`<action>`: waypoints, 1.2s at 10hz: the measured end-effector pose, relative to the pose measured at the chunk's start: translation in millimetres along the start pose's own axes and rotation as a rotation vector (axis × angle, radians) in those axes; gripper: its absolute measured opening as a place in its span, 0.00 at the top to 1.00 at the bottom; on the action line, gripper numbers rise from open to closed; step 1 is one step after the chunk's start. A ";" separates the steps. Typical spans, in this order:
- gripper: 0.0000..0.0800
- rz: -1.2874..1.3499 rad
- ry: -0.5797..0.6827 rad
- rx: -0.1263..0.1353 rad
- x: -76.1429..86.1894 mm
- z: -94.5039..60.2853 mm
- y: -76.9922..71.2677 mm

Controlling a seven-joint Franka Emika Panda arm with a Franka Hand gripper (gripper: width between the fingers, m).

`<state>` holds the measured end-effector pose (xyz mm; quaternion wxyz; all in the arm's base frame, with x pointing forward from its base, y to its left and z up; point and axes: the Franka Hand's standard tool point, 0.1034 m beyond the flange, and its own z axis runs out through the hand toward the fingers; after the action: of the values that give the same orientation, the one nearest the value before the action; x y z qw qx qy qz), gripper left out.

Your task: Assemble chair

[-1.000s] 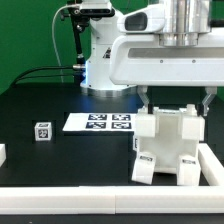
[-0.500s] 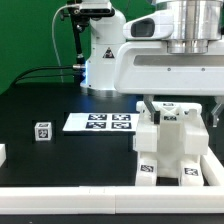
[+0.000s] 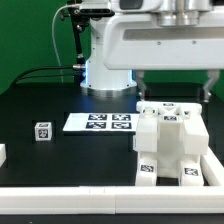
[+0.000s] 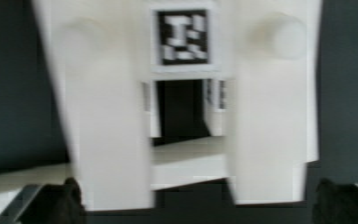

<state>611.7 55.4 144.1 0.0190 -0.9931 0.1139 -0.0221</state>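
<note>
Position: glossy white blocky plastic chair assembly is stood on the black table, at the exterior view's right, directly beneath the gripper.
Gripper: jaws are set wide apart; nothing is clasped.
Axis: assembly is judged upright, straddled across its width.
Room: marker board lies well apart.

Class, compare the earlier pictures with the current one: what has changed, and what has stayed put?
The claw rose away from the chair, open and empty throughout. The chair shifted and settled upright; the small tagged cube and the marker board kept their places.
</note>
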 end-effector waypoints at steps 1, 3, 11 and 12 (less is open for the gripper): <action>0.19 0.047 -0.043 0.012 -2.5 -0.8 13.0; 0.19 0.065 -0.042 0.011 -2.6 0.8 11.8; 0.19 0.708 -0.079 0.099 -2.0 8.9 50.2; 0.19 0.735 -0.081 0.111 -3.2 11.4 52.9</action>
<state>597.2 5.0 130.2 0.0841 -0.8835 0.4604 0.0192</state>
